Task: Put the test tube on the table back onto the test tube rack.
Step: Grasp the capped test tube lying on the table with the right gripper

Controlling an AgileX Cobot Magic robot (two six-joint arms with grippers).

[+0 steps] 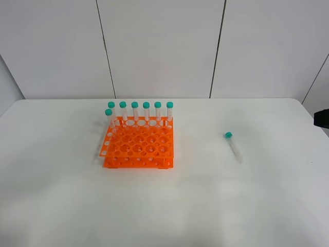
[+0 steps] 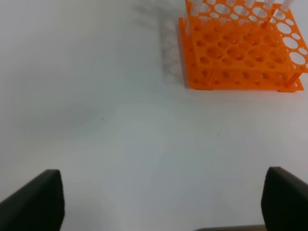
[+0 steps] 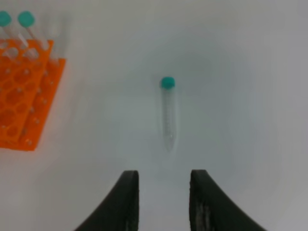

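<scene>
The test tube (image 1: 233, 146) lies flat on the white table (image 1: 164, 206), right of centre, teal cap pointing away. In the right wrist view the test tube (image 3: 168, 114) lies just ahead of my right gripper (image 3: 164, 202), which is open, empty and lined up with the tube's tapered tip. The orange test tube rack (image 1: 138, 145) stands left of centre; it also shows in the right wrist view (image 3: 21, 96). My left gripper (image 2: 159, 207) is wide open and empty above bare table, with the rack (image 2: 240, 53) ahead of it.
Several teal-capped tubes (image 1: 140, 110) stand upright in the rack's back row, and one more stands at its left side. A dark part of the right arm (image 1: 323, 118) shows at the right edge. Grey wall panels stand behind the table.
</scene>
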